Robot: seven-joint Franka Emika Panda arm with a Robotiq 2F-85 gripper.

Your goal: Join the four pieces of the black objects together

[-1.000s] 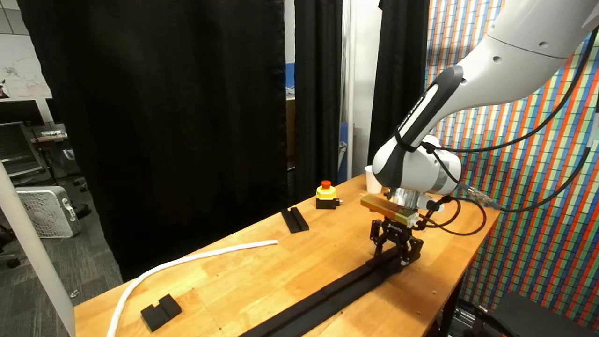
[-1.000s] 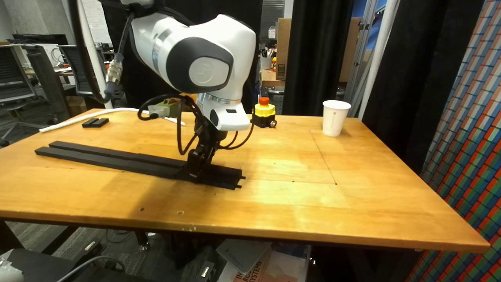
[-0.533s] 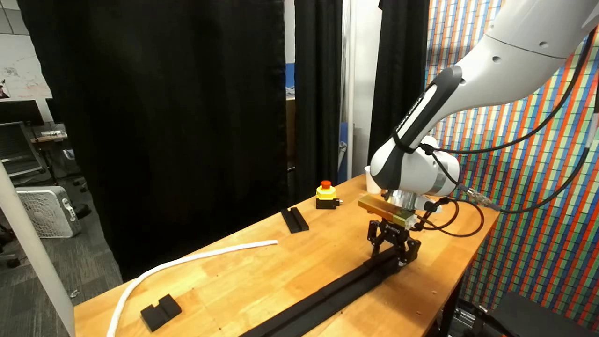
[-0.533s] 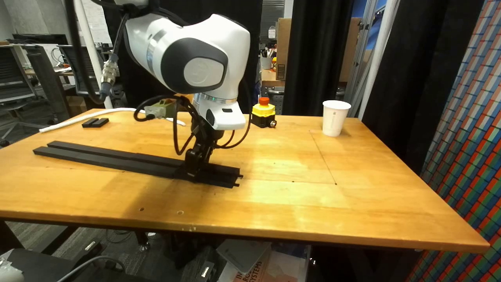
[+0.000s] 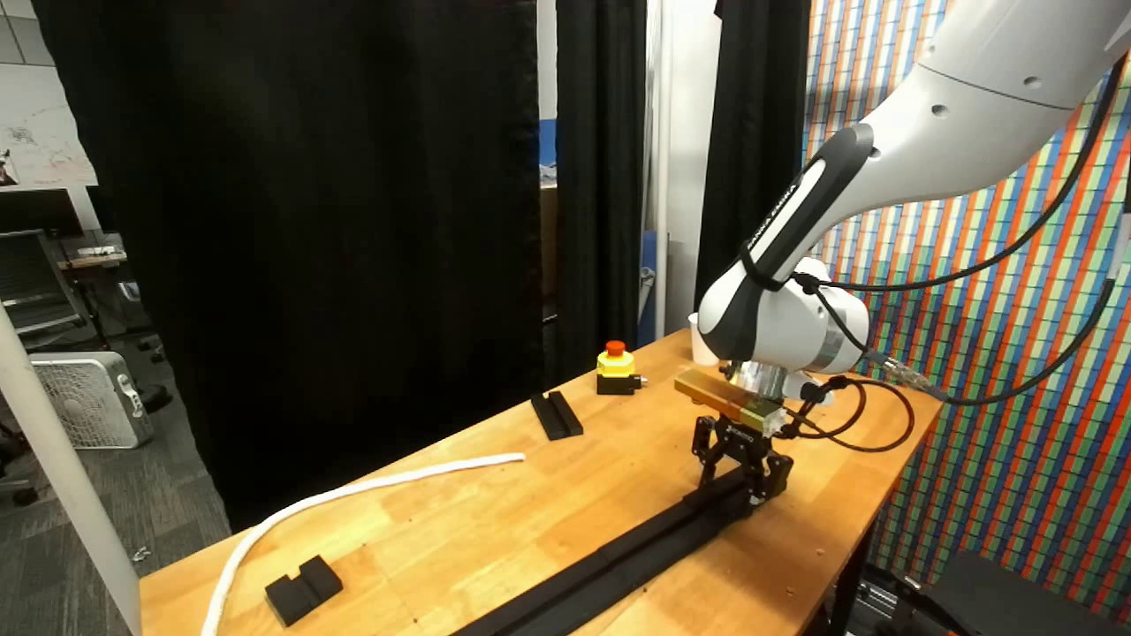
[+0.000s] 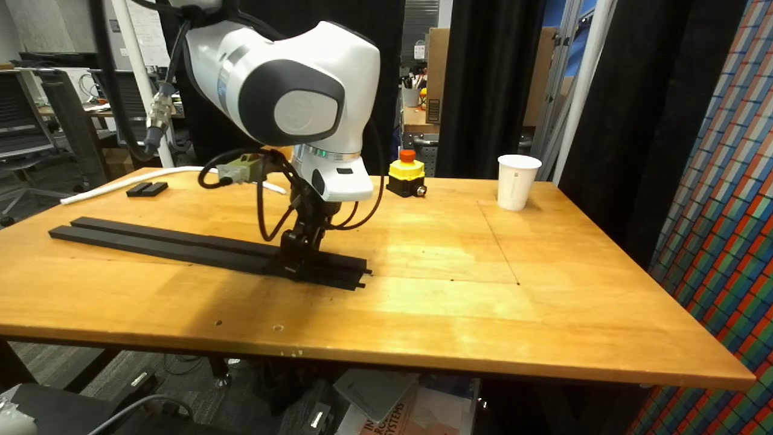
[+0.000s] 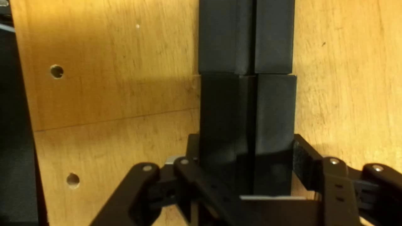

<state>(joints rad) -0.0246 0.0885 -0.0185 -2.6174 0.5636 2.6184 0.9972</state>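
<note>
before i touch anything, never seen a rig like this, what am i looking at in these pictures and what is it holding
This is a white robot arm with a two-fingered tool at its end. Two pictures are taken from outside it; the wrist view looks down along the tool. On the wooden table lies a long grooved black strip, made of pieces set end to end. The tool is closed on the sides of the black end piece. Also there: a white cord, two separate grooved black blocks, an emergency-stop button and a white paper cup.
</note>
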